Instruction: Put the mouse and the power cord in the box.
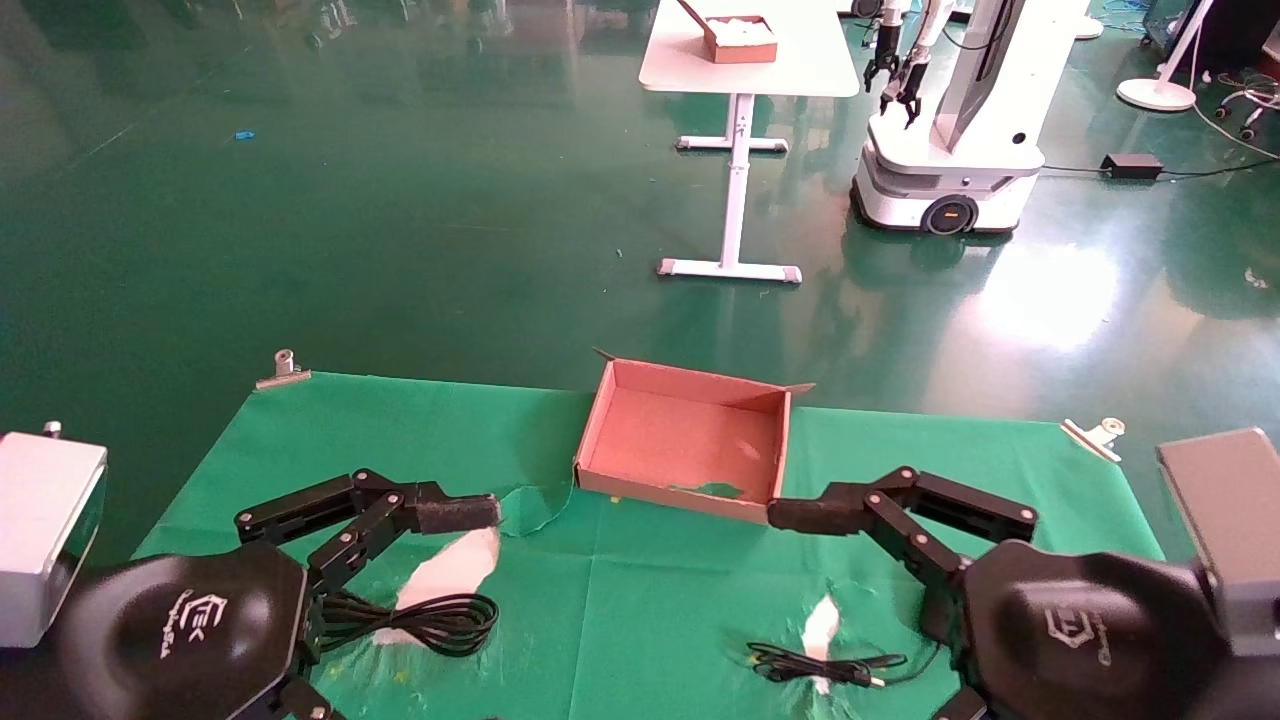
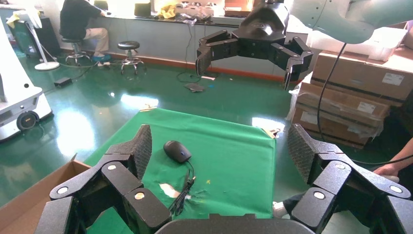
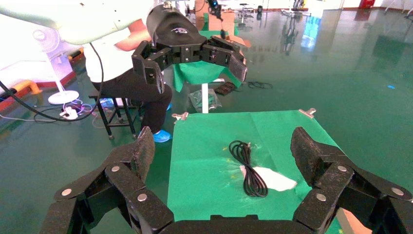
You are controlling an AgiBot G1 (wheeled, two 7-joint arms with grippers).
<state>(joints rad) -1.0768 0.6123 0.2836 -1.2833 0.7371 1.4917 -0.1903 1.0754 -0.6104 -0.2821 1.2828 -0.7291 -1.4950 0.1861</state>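
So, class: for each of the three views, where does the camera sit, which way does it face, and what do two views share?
Head: on the head, facing forward and down at the cloth, box and cord; both arms show.
Left wrist: on that wrist, facing across the cloth at the mouse; left gripper fingers open in front, right gripper beyond.
Right wrist: facing the opposite way at the cord; own open fingers, left gripper beyond.
Shared: head and right wrist both show the cord.

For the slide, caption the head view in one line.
Both grippers, left and right, hover open beside the empty box; power cord awaits.
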